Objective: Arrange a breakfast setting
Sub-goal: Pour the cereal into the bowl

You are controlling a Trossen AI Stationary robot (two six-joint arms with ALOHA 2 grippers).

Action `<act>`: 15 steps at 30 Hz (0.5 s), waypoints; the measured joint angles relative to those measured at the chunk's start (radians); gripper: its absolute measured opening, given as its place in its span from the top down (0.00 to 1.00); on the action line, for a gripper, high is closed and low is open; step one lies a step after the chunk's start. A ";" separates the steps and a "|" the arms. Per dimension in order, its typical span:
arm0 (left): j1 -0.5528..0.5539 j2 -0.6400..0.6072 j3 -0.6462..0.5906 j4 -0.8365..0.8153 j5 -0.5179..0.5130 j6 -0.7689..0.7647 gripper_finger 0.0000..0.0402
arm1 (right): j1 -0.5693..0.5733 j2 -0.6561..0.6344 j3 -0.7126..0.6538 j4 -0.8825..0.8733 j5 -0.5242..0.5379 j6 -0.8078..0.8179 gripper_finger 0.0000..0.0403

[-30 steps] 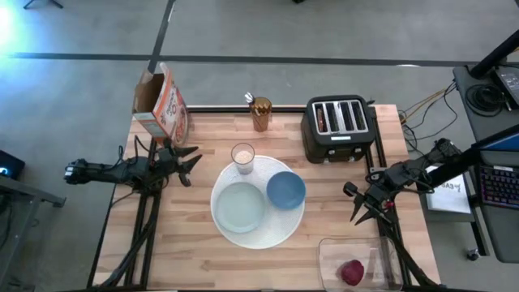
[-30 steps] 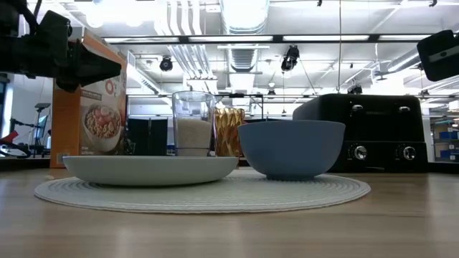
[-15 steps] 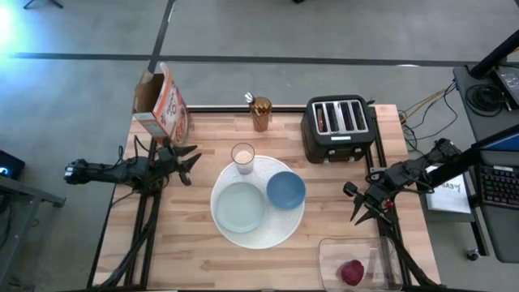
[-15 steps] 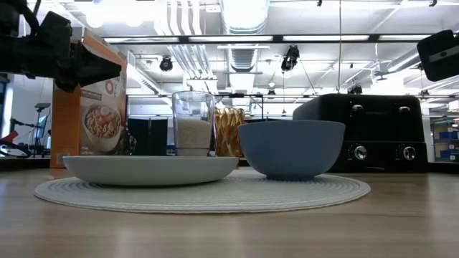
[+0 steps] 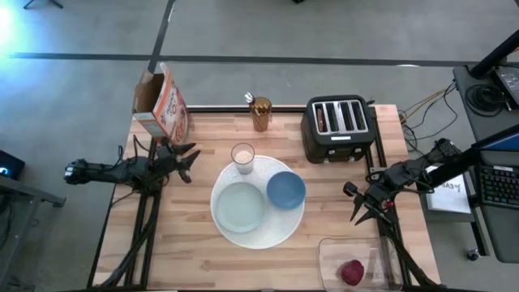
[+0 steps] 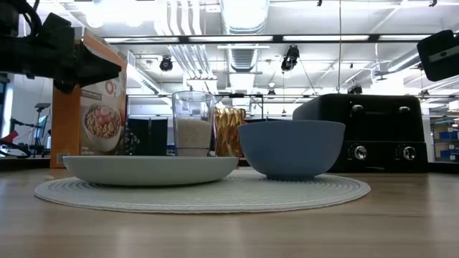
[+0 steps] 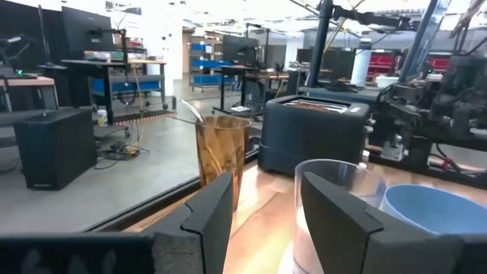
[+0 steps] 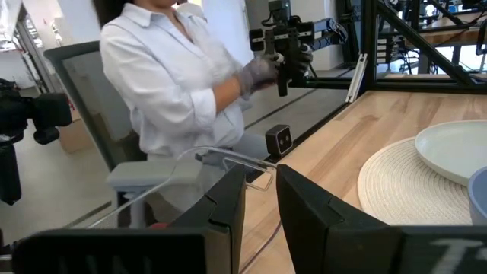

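Table (image 5: 186,243): light wood, filling the centre of the high view.
Big plate (image 5: 280,235): centre of the frame, round, white, lying flat; it bears two smaller items.
Green plate (image 5: 242,206): on the left half of the big plate.
Bowl (image 5: 285,190): blue, on the upper-right part of the big plate, just beside the green plate.
Glass (image 5: 242,155): upright at the big plate's upper-left edge, pale fill in its lower part.
Toaster (image 5: 339,128): upper right, toast (image 5: 323,118) showing in its left slot.
Tray (image 5: 328,264): clear, lower right corner, holding the fruit (image 5: 351,272).
Spoon: not identified with certainty.
Left gripper (image 5: 188,161): left of centre, pointing right, fingers part-way apart, empty; the glass lies just to its right.
Right gripper (image 5: 357,203): right of centre, fingers narrow with a slim gap, empty.
Key relation: the fruit lies below the right gripper in the frame, near it; the left gripper is well apart from it.
Judgement: the fruit pick falls to the right arm, reaching toward the lower edge.
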 joint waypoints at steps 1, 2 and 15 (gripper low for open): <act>0.000 0.000 0.000 0.009 0.000 0.006 0.65 | 0.000 0.000 0.000 0.000 0.000 0.000 0.83; 0.000 0.000 0.000 0.022 0.000 0.010 0.65 | 0.000 0.000 0.000 0.000 0.000 0.000 0.83; 0.000 0.000 0.000 0.005 -0.081 -0.028 0.65 | 0.000 0.000 0.000 0.000 0.000 0.000 0.83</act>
